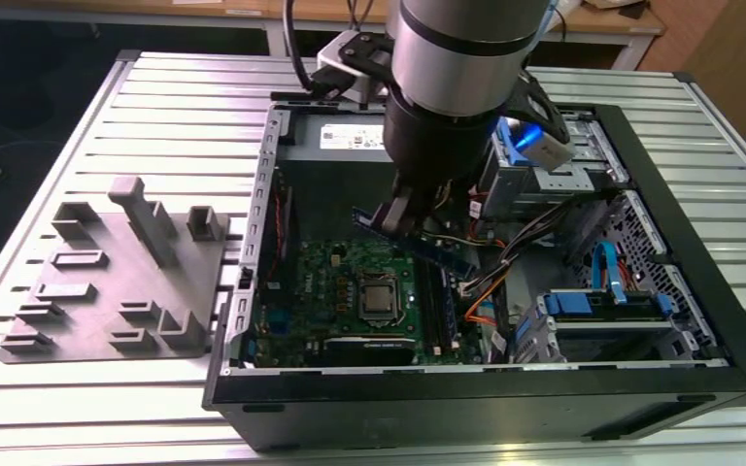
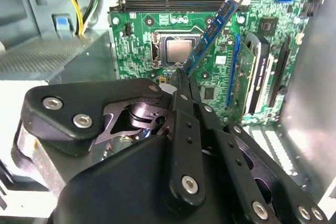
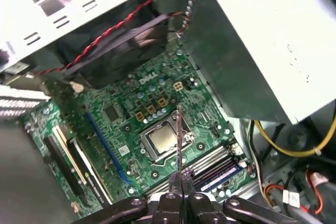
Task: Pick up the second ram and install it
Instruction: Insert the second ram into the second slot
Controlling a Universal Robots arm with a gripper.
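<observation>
We noted the gripper [image 1: 400, 219] pinching the second ram [image 1: 441, 250], tilted, inside the open computer case [image 1: 477, 398] above the green motherboard [image 1: 322, 291] mounted there.

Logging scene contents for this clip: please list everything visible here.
table: one, silver slatted, under everything
computer case: one, black, open, on the table
motherboard: one, green, inside the case
processor socket: one, silver, mid-motherboard
power supply: one, grey, inside the case
fixture tray: one, grey, exterior view's left of the case
second ram: one, dark blue, over the motherboard
arm: one, silver and black, above the case
gripper: one, black, shut on the second ram
</observation>
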